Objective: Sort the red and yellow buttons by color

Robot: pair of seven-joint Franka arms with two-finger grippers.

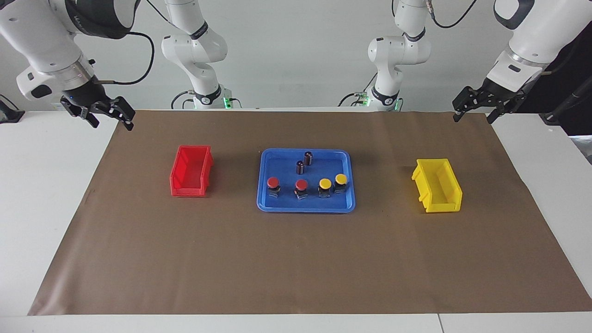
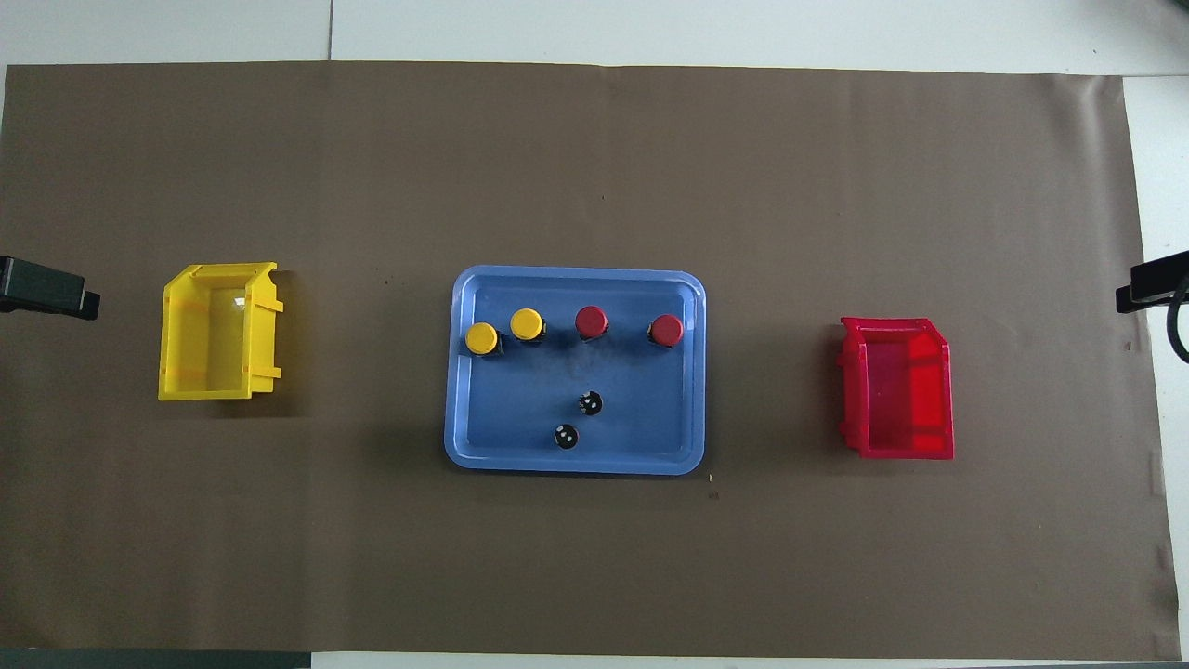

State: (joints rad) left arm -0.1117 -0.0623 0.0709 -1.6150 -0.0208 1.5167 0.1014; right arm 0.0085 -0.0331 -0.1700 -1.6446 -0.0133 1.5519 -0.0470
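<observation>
All four buttons stand in the blue tray [image 1: 263, 185]: red buttons [image 1: 273, 182] [image 1: 301, 185] toward the red bin [image 1: 190, 177], yellow buttons [image 1: 325, 184] [image 1: 341, 178] toward the yellow bin [image 1: 437, 185]. Left gripper [image 1: 472, 114] and right gripper [image 1: 112, 122] hang wide open and empty, well away from the tray at the table's ends

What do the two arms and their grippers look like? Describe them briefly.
Both arms are glossy white with rounded links and black bands at the joints, and black cables run along them. The left gripper and the right gripper are black, with two slim fingers on jointed links.
</observation>
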